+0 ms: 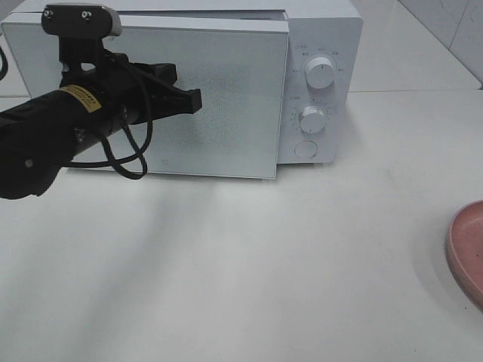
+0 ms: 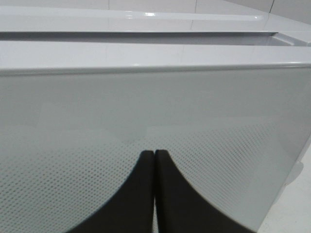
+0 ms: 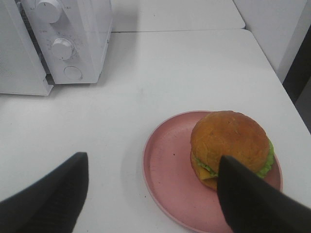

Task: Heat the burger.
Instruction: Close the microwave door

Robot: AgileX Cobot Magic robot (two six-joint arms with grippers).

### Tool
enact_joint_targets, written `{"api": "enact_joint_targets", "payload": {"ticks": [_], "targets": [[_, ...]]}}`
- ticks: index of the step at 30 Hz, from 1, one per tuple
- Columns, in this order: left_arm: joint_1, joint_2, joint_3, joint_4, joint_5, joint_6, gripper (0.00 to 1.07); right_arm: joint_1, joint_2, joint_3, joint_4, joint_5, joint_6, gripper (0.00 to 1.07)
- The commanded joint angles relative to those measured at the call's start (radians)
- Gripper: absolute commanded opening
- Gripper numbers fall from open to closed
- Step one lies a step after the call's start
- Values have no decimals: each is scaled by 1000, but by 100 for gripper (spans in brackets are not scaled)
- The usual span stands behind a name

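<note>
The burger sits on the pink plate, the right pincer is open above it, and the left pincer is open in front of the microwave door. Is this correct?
Not quite: the left pincer is shut, fingertips pressed together at the microwave door, as the left wrist view shows. The rest holds: the burger sits on the pink plate, and the right pincer is open above it.

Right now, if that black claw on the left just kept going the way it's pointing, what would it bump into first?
The left gripper, its fingers pressed shut, points at the microwave door. Going straight on, it would probably meet that frosted door panel first. The wrist view puts the tips close to it, though the gap is hard to judge.
</note>
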Motion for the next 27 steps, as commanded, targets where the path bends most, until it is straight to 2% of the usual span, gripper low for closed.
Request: {"api": "enact_joint_targets", "payload": {"ticks": [1, 6, 8, 11, 13, 23, 27], "targets": [[-28, 39, -61, -14, -15, 5, 0, -5, -26, 0, -1, -14, -10, 71], [-52, 79, -113, -28, -14, 9, 0, -5, -26, 0, -1, -14, -10, 71], [-74, 121, -172, -66, -11, 48, 0, -5, -26, 0, -1, -14, -10, 71], [-77, 129, -185, -76, -11, 61, 0, -5, -26, 0, -1, -14, -10, 71], [-97, 166, -238, -131, -11, 107, 0, -5, -26, 0, -1, -14, -10, 71], [-97, 212, -311, -164, -7, 115, 0, -5, -26, 0, -1, -14, -10, 71], [-95, 234, -339, -183, -2, 147, 0, -5, -26, 0, -1, -14, -10, 71]]}}
